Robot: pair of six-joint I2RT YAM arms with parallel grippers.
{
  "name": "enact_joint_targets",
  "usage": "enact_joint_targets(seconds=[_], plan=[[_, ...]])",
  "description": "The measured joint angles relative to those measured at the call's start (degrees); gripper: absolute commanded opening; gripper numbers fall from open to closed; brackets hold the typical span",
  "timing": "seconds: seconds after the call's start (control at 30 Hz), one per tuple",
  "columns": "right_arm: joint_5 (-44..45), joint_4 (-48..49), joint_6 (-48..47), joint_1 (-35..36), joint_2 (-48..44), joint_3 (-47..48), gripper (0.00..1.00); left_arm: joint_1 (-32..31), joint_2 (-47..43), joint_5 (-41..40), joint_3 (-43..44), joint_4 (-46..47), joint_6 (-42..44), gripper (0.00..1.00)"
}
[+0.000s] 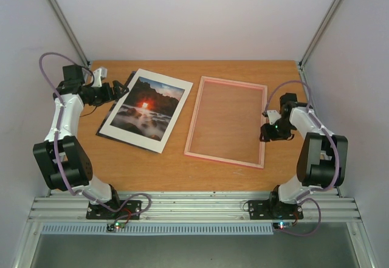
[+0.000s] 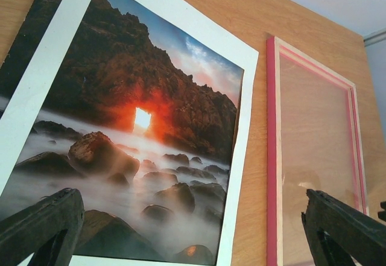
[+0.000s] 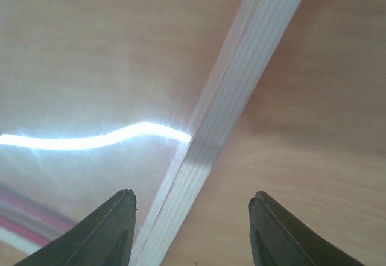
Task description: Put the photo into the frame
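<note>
The photo [image 1: 146,110] lies face up on the left half of the table, its red-orange sun at centre; it fills the left wrist view [image 2: 139,127]. The pink frame [image 1: 193,119] lies flat to its right, with bare wood showing through the clear pane. Its left rail [image 2: 271,157] runs beside the photo. My left gripper [image 1: 119,89] is open and empty, high by the photo's far-left edge, with its jaws wide apart [image 2: 190,218]. My right gripper [image 1: 266,128] is open and empty, its fingers on either side of the frame's right rail [image 3: 229,97], just above it [image 3: 192,202].
A dark board [image 1: 130,78] peeks out from under the photo's far-left side and shows in the left wrist view [image 2: 30,31]. White walls close in the table at the back and on both sides. A strip of bare wood [image 1: 182,174] lies in front of the photo and frame.
</note>
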Motion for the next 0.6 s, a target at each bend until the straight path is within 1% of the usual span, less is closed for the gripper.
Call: enact_joint_targets(seconds=[0.13,0.27,0.6], plan=[[0.0,-1.7,-2.6,0.0,-2.2,-3.9,0.53,0.0,0.0,0.0,-0.1,0.7,-0.2,0.99],[1.0,-1.5,-3.3,0.0,-0.7,-6.6,0.53,0.0,0.0,0.0,-0.4,1.4,-0.5,0.99],[3.7,2.0,-3.3,0.5,0.3,-8.7,0.53,-0.3,0.0,-0.9,-1.5,1.6,-0.6,0.99]])
